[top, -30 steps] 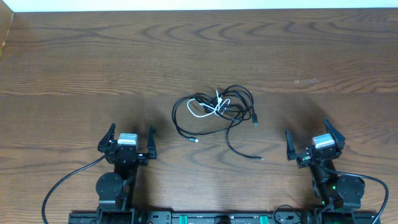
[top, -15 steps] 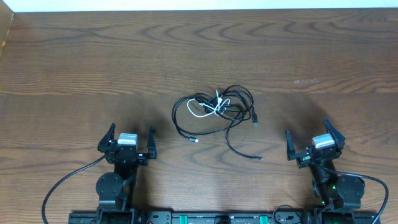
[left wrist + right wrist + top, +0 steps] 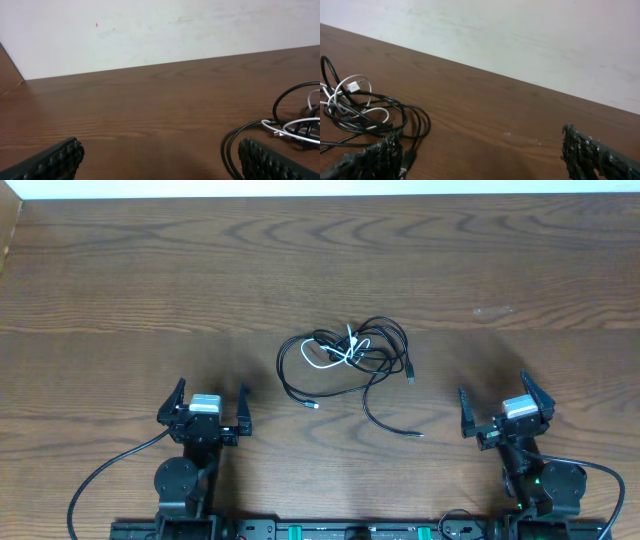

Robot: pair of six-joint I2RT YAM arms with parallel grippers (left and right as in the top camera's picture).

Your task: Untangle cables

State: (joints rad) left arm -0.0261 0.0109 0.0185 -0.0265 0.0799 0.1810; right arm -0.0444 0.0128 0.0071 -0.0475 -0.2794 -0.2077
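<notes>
scene: a dark wooden table (image 3: 120, 290) seen from above, with one arm at each near corner and a pale wall (image 3: 150, 30) behind the far edge in both wrist views.
cables (image 3: 362, 350): one small loose knot on the table's middle, roughly between the two arms and a little farther out than either.
black cables (image 3: 290, 375): several thin loops that cross over one another; a wide loop bulges toward the left arm's side, and a free tail (image 3: 385, 425) trails toward the near edge and ends in a small plug.
other plug ends: one (image 3: 410, 380) lies at the right of the knot, another (image 3: 315, 404) at its near left.
white cable (image 3: 335, 358): short and coiled in the heart of the knot, with black strands over and under it (which strand lies on top cannot be told).
left gripper (image 3: 212, 392): jaws spread wide, nothing between them, well apart from the knot; in its own camera the cables (image 3: 295, 125) lie ahead and to the right, beyond the right finger (image 3: 270, 160).
right gripper (image 3: 493, 388): jaws spread wide too and holding nothing; in its own camera the cables (image 3: 365, 110) lie ahead on the left, near the left finger (image 3: 370, 157), and the white cable (image 3: 350, 95) shows its plug on top.
contact: neither gripper touches a cable.
</notes>
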